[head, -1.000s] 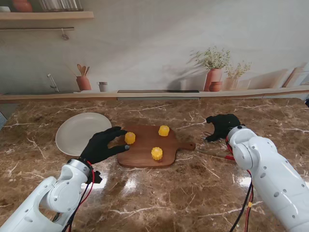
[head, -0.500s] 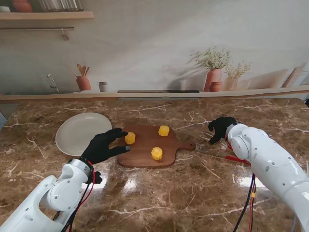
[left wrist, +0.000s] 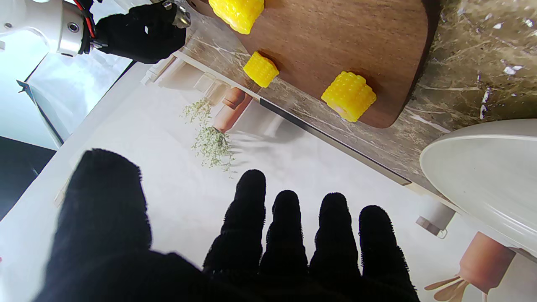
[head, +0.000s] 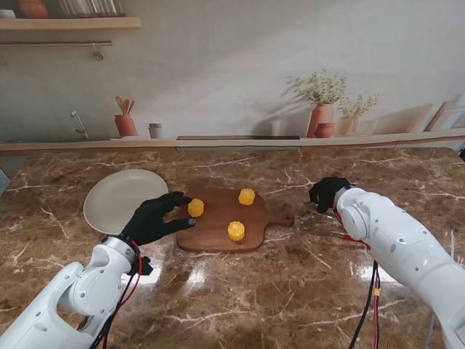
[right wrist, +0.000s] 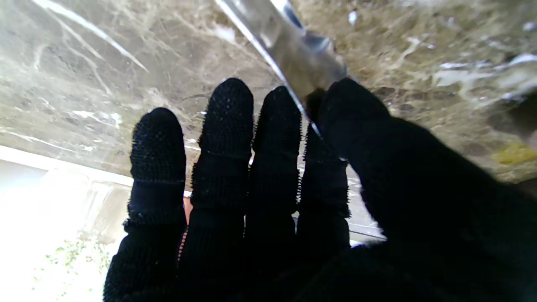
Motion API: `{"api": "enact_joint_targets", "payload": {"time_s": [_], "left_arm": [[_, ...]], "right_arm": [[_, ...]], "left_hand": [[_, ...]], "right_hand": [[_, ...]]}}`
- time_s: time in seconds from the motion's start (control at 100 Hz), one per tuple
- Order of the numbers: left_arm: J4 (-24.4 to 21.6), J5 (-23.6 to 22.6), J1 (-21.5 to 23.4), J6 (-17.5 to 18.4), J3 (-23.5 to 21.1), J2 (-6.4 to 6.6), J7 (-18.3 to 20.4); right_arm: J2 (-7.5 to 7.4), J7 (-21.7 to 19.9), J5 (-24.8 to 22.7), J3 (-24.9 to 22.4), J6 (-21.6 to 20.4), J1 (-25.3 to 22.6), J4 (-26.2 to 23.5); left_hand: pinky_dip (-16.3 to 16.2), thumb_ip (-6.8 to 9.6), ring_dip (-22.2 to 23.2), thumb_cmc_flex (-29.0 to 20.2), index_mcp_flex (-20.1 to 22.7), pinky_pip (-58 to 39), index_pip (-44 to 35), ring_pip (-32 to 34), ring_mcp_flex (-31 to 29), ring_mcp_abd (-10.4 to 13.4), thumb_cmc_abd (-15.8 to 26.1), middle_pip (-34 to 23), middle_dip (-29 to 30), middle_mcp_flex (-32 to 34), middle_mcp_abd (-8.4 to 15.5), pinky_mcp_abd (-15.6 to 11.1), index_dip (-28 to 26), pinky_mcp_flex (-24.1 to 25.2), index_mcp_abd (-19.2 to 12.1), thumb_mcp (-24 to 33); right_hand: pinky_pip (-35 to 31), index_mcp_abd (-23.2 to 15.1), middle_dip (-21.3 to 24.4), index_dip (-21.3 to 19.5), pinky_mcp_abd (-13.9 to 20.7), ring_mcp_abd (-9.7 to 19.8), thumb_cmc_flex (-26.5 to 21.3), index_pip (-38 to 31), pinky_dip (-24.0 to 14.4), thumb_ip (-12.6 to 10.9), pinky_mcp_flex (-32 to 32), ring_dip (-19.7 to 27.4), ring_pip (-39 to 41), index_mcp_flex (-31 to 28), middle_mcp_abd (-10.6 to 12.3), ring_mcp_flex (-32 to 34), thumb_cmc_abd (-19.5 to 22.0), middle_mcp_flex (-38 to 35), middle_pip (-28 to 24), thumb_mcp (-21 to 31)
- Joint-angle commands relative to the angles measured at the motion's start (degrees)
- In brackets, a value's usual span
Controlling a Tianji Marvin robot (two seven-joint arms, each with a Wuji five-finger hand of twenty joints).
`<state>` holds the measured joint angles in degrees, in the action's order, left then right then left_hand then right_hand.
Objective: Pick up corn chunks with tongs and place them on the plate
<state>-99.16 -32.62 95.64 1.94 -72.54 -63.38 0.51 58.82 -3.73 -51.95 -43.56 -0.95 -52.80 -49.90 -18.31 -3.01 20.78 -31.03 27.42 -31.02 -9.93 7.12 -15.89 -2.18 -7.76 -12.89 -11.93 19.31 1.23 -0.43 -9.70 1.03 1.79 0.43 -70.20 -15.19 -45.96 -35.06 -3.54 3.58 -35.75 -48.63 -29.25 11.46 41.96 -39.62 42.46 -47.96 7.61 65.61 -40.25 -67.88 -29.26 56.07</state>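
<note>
Although the right hand [head: 329, 192] sits right of the board's handle in the stand view, its own forearm covers most of it, so only a dark knuckle mass shows there. The right wrist view shows more: the fingers [right wrist: 226, 126] lie side by side, and the thumb presses against a shiny metal blade of the tongs [right wrist: 289, 50], which runs past the fingertips and off the frame. Whether the hand truly grips the tongs or only touches them I cannot tell. In the stand view the tongs [head: 325, 231] show only as a thin line on the marble beside the forearm, with a red part mostly hidden. The left hand [head: 154, 218] holds nothing, fingers spread, thumb and fingertips at the board's [head: 218, 229] left edge, near one corn chunk [head: 195, 207]. Two more chunks [head: 247, 196] [head: 236, 231] sit on the board, all three apart. The plate [head: 120, 200] lies left of the board, partly covered by the left hand; the left wrist view cuts off most of it.
</note>
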Motion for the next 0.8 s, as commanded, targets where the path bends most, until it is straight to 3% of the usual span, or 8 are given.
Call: {"api": "enact_joint_targets", "payload": {"time_s": [0.0, 0.11, 0.28, 0.43, 0.59, 0.79], "left_arm": [[0.04, -0.09, 0.22, -0.02, 0.15, 0.04, -0.18], [0.15, -0.06, 0.18, 0.26, 0.27, -0.03, -0.55], [0.81, 0.23, -0.28, 1.21, 0.62, -0.14, -1.14], [1.44, 0.8, -1.05, 2.37, 1.5, -0.25, -1.54], [2.19, 1.62, -2.02, 3.88, 2.72, -0.34, -1.74], [4.61, 3.11, -3.63, 7.19, 5.28, -1.37, -6.25]], "right_arm": [[-0.22, -1.86, -0.27, -2.21, 0.06, -2.22, -1.8], [-0.35, -2.74, -2.0, -8.5, 0.03, -6.17, -6.49], [0.74, -3.21, -1.25, -19.9, 2.75, -14.46, -18.42], [2.73, -1.4, 6.75, -25.56, 7.07, -20.23, -28.92], [4.94, 1.98, 17.61, -28.1, 10.6, -24.66, -38.67], [8.33, 9.56, 32.62, -28.2, 13.08, -28.73, -47.08]], "left_hand": [[0.68, 2.03, -0.88, 0.29, -0.59, -0.83, -0.5, -1.33, 1.89, 2.67, 1.84, 0.9, 0.37, -1.52, 1.41, -2.17, -0.33, 0.25, -0.37, -1.17], [0.7, 2.03, -0.88, 0.2, -0.67, -0.8, -0.49, -1.33, 1.84, 2.64, 1.76, 0.89, 0.37, -1.45, 1.41, -2.16, -0.37, 0.27, -0.34, -1.19], [0.73, 2.06, -0.86, -0.75, -0.71, -0.73, -0.42, -1.29, 1.76, 2.63, 0.5, 0.82, 0.32, -1.44, 1.35, -2.02, -0.33, 0.3, -0.05, -1.05], [0.73, 2.07, -0.85, -2.73, -0.72, -0.7, -0.48, -1.26, 1.8, 2.63, -2.7, 0.59, 0.18, -1.55, 1.51, -1.81, -0.26, 0.31, -0.02, -0.83], [0.59, 1.92, -0.81, -4.51, -1.56, -0.78, -0.48, -1.22, 1.94, 2.76, -7.21, 0.33, 0.0, -2.22, 1.48, -1.28, -0.06, 0.42, 0.01, -0.79], [-0.71, -0.51, -0.3, -3.54, -4.13, -2.09, 2.26, -0.55, 1.36, 2.21, -15.36, -0.72, -0.62, -3.35, 1.15, -0.83, 1.68, 0.55, 1.0, -2.44]], "right_hand": [[-3.13, -6.63, -2.46, -5.78, -1.79, -0.51, -3.74, -3.67, -2.34, 0.1, 0.6, -1.92, 3.37, -3.88, 0.46, 2.15, 0.7, -1.99, -2.41, 5.41], [-4.96, -6.8, -5.19, -12.28, -1.8, -0.4, -3.22, -2.46, -4.01, -1.41, 0.52, -3.75, 7.19, -4.34, 0.43, 1.65, 0.23, -1.66, -4.48, 8.49], [-6.58, -6.11, -5.88, -14.36, -2.1, -1.05, -3.39, -1.73, -5.25, -1.66, 0.98, -4.71, 9.81, -4.96, -0.48, 2.1, 0.0, -2.24, -5.15, 8.97], [-7.89, -5.23, -5.99, -14.77, -2.96, -2.0, -3.72, -1.63, -6.14, -1.49, 0.95, -5.17, 11.3, -5.65, -1.24, 2.45, -0.45, -2.87, -5.24, 9.4], [-8.9, -4.42, -5.95, -14.56, -3.77, -2.94, -4.09, -1.75, -6.72, -1.32, 1.32, -5.45, 12.18, -6.18, -2.05, 3.0, -1.07, -3.51, -5.22, 9.84], [-9.02, -3.94, -5.73, -14.34, -4.01, -3.36, -4.45, -1.83, -6.83, -0.9, 1.33, -5.35, 11.96, -6.31, -2.35, 3.13, -0.87, -3.65, -4.84, 9.61]]}}
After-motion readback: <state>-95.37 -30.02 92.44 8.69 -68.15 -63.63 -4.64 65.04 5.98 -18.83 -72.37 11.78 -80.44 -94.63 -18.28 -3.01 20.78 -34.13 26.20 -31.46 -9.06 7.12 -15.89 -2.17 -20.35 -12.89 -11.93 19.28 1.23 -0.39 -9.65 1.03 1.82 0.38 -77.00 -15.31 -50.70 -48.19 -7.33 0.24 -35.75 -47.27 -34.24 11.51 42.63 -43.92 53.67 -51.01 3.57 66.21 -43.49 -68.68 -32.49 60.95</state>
